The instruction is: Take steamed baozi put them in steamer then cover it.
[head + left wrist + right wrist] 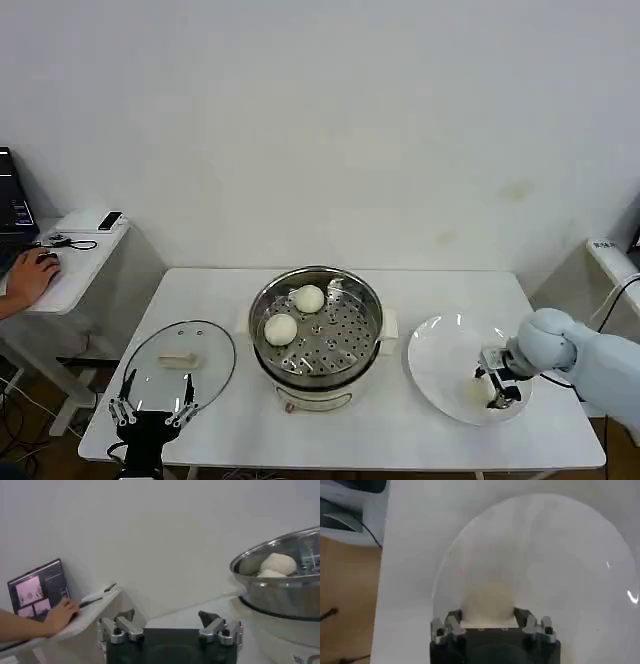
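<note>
Nearest the right wrist camera, the right gripper (487, 622) is set with its jaws apart around a steamed baozi (487, 602) on the white plate (560, 555). Soft, light dough is judged easily dented, so its round flanks should be pinched gently. Two baozi (295, 313) already lie in the steamer (316, 335). The left gripper (152, 408), jaws apart, is parked beside the glass cover (180, 363).

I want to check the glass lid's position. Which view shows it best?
The head view: the cover lies flat on the table, left of the steamer, with the left gripper at its near edge. Neither wrist view gives a usable look at it.
</note>
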Tool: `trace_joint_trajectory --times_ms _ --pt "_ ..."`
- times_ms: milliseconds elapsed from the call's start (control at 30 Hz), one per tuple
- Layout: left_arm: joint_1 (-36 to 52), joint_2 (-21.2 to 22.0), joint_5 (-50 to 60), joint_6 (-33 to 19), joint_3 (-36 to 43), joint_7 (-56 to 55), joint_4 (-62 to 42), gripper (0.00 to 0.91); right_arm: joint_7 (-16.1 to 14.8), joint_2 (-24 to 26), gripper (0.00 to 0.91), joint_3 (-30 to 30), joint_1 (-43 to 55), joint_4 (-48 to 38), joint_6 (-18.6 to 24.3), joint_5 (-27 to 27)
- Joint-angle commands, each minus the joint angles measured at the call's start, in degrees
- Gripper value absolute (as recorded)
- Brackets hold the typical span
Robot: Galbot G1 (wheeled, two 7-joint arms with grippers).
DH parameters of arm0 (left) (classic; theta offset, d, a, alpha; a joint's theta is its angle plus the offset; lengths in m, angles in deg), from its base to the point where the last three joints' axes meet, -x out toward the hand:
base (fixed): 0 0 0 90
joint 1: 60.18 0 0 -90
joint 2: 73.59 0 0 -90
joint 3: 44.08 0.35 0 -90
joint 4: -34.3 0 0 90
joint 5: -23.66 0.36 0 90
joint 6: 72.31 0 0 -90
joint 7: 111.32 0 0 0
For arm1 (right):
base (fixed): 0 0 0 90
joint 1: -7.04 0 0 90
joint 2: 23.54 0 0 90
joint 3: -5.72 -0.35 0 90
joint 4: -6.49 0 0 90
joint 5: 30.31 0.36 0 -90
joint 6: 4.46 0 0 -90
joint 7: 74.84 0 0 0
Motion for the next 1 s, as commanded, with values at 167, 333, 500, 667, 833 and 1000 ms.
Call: trace_joint_trajectory --times_ms 167,333,500,667,833,1000 --pt "0.32 -0.15 -0.11 0.03 0.06 0.07 0.06 0.907 -3.87 -0.81 0.645 -0.66 10.79 -0.75 0.66 3.88" --pt "0.34 -0.31 -0.18 0.02 -0.04 0.08 0.2 0.907 -4.14 -2.66 0.645 -1.33 18.43 -2.19 0.28 6.98" --pt "0.41 -0.4 -0.22 0.04 -0.18 0.14 0.47 0.907 -4.1 -6.32 0.645 3.02 28.42 -3.44 -0.19 10.28" --pt "0.37 -0.35 -0.21 0.03 -0.24 0.13 0.59 0.907 -3.54 -11.24 0.645 8.42 36.08 -4.72 -0.33 12.52" --pt "0.12 -0.23 -0.23 -0.01 -0.62 0.07 0.81 0.907 -1.98 -19.47 0.645 12.45 42.3 -5.14 -0.85 16.01" --pt "-0.19 -0.03 -0.23 -0.03 -1.13 0.0 0.95 0.907 -0.84 -26.13 0.645 15.15 43.47 -4.31 -0.79 18.08"
